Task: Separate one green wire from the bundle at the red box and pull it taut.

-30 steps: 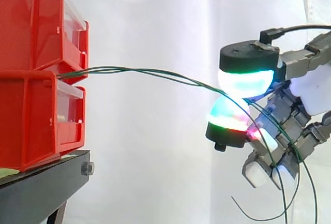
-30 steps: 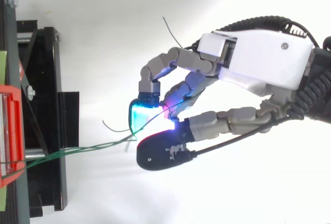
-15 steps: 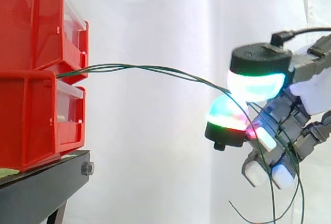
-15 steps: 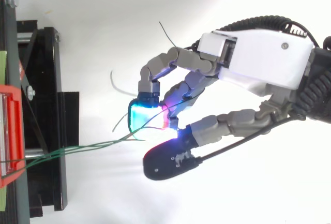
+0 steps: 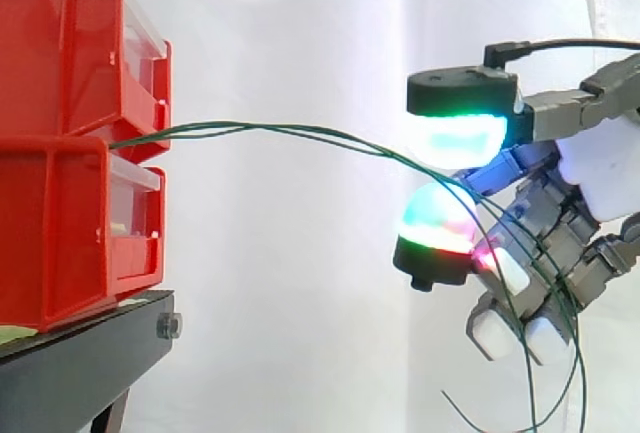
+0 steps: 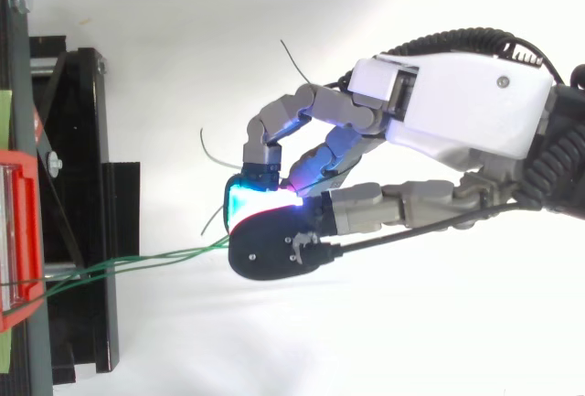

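Green wires [image 5: 300,135], from red box [image 5: 60,53], between robot hand's [image 5: 598,165] parted pads [image 5: 455,136]

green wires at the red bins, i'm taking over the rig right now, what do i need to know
hand: at the green wires, out to the side of the bins; whether it grips any cannot be told.
wires: they come out between the two stacked red bins on the black stand, arc across to the hand as a bundle, then hang below it with loose ends.
done: no wire singled out; all curved, none taut.
left: separate one wire and pull it taut.
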Robot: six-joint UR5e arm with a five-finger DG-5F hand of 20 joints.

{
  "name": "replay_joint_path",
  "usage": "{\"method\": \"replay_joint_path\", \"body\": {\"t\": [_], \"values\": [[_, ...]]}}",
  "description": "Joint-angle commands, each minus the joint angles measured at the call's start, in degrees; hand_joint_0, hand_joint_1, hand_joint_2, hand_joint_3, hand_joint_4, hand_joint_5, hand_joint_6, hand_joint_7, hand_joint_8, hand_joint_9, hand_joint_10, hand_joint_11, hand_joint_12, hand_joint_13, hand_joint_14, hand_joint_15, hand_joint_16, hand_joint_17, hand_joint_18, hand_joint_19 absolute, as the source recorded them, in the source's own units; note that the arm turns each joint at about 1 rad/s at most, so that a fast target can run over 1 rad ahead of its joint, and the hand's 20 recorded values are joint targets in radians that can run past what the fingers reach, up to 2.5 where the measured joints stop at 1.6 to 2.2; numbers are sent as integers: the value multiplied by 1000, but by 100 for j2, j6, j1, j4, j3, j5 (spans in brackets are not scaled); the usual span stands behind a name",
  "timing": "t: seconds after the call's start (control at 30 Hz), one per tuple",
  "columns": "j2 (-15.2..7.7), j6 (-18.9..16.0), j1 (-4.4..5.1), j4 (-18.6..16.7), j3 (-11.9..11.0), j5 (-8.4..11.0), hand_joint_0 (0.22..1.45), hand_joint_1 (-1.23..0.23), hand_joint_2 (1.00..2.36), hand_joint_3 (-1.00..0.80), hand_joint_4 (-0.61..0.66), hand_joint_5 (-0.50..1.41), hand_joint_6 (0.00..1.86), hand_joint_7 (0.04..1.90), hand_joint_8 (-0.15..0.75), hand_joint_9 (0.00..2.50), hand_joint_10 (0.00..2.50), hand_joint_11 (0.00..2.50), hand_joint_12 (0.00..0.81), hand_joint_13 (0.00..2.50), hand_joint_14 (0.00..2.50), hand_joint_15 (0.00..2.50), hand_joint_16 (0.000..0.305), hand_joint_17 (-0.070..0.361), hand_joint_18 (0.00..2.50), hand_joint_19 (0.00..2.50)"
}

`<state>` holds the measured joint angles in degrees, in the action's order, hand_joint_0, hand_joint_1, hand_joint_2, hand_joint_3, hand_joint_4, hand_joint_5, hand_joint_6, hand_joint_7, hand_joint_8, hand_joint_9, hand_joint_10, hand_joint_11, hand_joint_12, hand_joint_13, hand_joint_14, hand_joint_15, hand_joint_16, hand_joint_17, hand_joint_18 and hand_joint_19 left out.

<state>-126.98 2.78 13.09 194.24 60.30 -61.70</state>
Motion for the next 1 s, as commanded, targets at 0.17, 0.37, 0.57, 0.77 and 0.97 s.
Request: {"method": "replay_joint_path", "body": {"t": [0.17,0.37,0.57,0.77,0.97], "values": [[-3,4,-8,-88,0,0,706,-826,1009,-403,154,-214,888,849,248,839,21,728,342,769,21,521,53,120,626,575],[-3,4,-8,-88,0,0,744,-865,1005,-441,163,-217,892,847,242,821,19,727,338,771,22,514,53,119,636,558],[6,12,-8,-88,8,0,681,-865,1000,-500,173,-213,897,847,242,833,22,733,337,778,21,519,53,118,641,564],[-3,4,-8,-88,0,0,550,-626,1000,-500,160,-200,884,872,259,909,21,721,353,789,20,521,54,122,644,591],[6,-5,-8,-88,0,0,605,-527,1006,-440,141,-195,875,913,259,930,20,723,354,791,22,524,53,120,626,608]]}}
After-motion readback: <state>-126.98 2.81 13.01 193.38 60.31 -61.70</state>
